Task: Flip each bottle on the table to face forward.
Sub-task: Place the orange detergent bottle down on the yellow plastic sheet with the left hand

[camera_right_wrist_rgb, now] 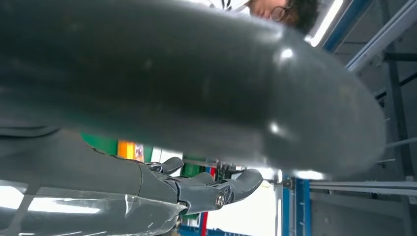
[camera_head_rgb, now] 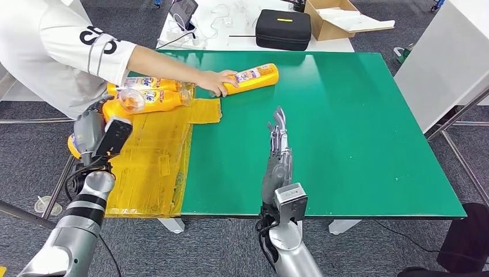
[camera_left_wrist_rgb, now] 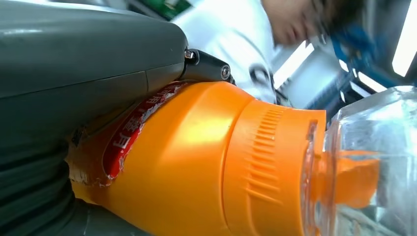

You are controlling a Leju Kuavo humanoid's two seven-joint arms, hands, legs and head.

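Over the green table (camera_head_rgb: pixel 357 144), right hand (camera_head_rgb: pixel 278 151) hovers outstretched, empty; left hand (camera_head_rgb: pixel 89 130) grips a bottle (camera_head_rgb: pixel 144 101).

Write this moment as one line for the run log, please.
left hand: holds orange bottle | right hand: open above green table | person's hand: on another bottle

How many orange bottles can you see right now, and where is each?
4. One bottle on the green mat lies under a person's hand; the left hand holds a second bottle; two more lie just behind it. Others may be hidden.
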